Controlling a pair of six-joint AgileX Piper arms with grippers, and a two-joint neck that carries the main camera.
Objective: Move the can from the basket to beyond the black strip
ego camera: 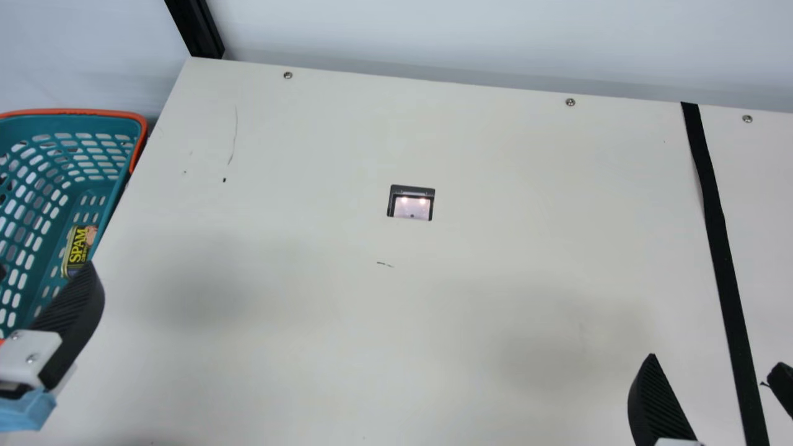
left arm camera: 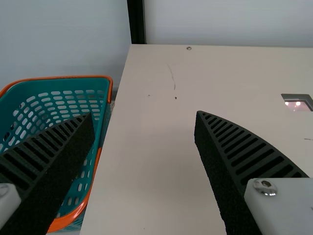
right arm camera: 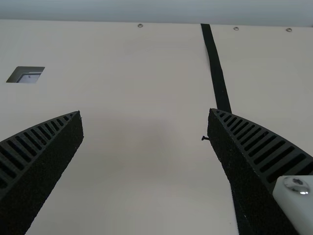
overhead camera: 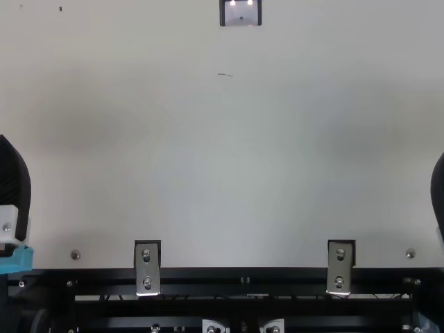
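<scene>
A dark can with yellow lettering (ego camera: pixel 77 246) lies inside the teal basket with an orange rim (ego camera: pixel 141 124), off the table's left edge. My left gripper (ego camera: pixel 46 268) is at the main view's left, open, its fingers in front of the basket's near part and the can's lower end. In the left wrist view, the left gripper (left arm camera: pixel 145 113) has nothing between its fingers, and one finger overlaps the basket (left arm camera: pixel 105 77). The black strip (ego camera: pixel 720 248) runs down the table's right side. My right gripper (ego camera: pixel 715 360) stands open around the strip's near part; the right gripper (right arm camera: pixel 145 111) holds nothing.
A dark-framed rectangular cutout (ego camera: pixel 412 203) sits in the middle of the cream table (ego camera: pixel 495 186). A black post (ego camera: pixel 198 31) rises at the back left corner. Metal brackets (overhead camera: pixel 147 267) line the table's front edge.
</scene>
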